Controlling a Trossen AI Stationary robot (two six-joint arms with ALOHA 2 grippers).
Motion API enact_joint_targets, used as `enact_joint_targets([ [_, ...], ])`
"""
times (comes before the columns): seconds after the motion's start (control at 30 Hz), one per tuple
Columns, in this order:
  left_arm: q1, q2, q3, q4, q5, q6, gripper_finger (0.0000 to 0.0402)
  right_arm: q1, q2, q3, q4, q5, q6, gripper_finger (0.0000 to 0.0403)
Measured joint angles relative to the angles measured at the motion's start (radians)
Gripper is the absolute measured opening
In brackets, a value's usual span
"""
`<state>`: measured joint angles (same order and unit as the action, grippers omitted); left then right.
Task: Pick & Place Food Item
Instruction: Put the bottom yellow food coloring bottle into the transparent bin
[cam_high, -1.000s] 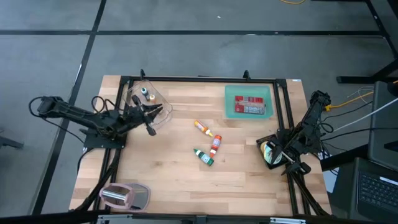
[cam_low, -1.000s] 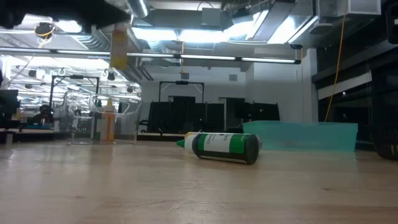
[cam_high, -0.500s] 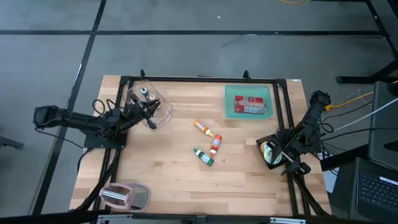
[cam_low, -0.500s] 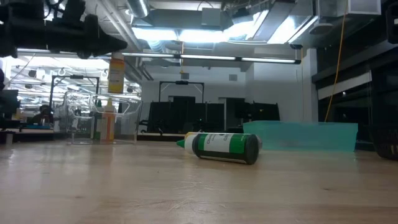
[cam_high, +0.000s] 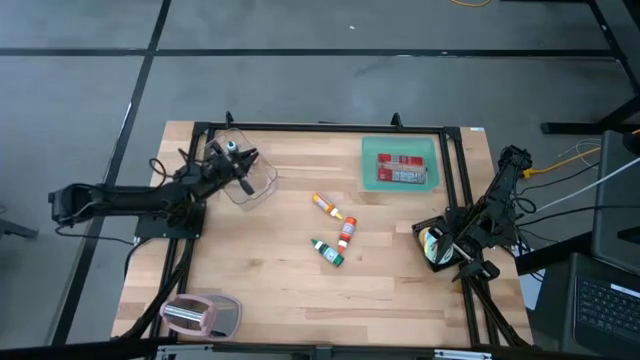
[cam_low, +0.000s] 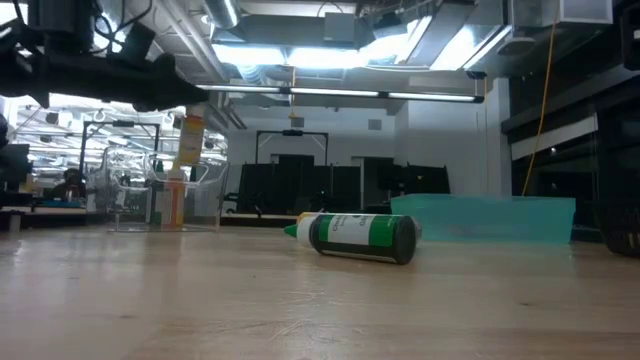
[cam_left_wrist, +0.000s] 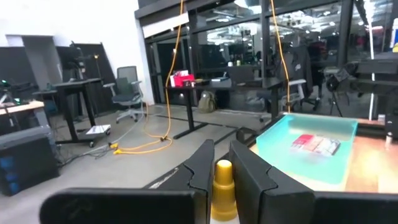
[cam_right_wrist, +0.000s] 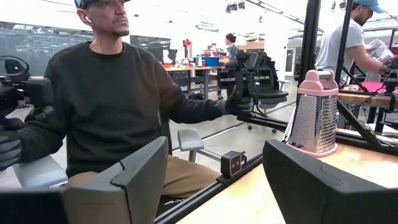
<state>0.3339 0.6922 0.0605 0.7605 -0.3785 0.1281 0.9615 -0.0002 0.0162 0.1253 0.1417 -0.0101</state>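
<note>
Two arms are ours: our left gripper (cam_left_wrist: 222, 163) pinches a yellow-capped bottle (cam_left_wrist: 223, 186) between its fingers, above the clear container (cam_high: 258, 180); our right gripper (cam_right_wrist: 214, 180) rests partly open, empty.

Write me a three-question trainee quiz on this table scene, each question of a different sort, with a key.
1. True or false: the left gripper holds a yellow-capped bottle between its fingers.
2. Multiple choice: the red packet lies in A) the clear bin, B) the teal tray, C) the bare table.
3. Fill in: the right gripper waits at the table's right edge with its fingers ____.

Key: 1 true; 2 B; 3 open.
</note>
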Motion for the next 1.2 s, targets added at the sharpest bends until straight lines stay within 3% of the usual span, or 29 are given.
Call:
enact_joint_targets([
  [0.27, 0.099, 0.063, 0.000, 0.045, 0.105, -0.002, 0.0029, 0.000, 0.000, 0.000, 0.000, 0.000, -0.001, 0.0259],
  [0.47, 0.138, 0.118, -0.027, 0.196, 0.157, -0.022, 0.0029, 0.000, 0.000, 0.000, 0.000, 0.000, -0.001, 0.0259],
  [1.2, 0.155, 0.303, -0.052, 0.225, 0.155, -0.052, 0.0029, 0.000, 0.000, 0.000, 0.000, -0.001, 0.000, 0.0258],
])
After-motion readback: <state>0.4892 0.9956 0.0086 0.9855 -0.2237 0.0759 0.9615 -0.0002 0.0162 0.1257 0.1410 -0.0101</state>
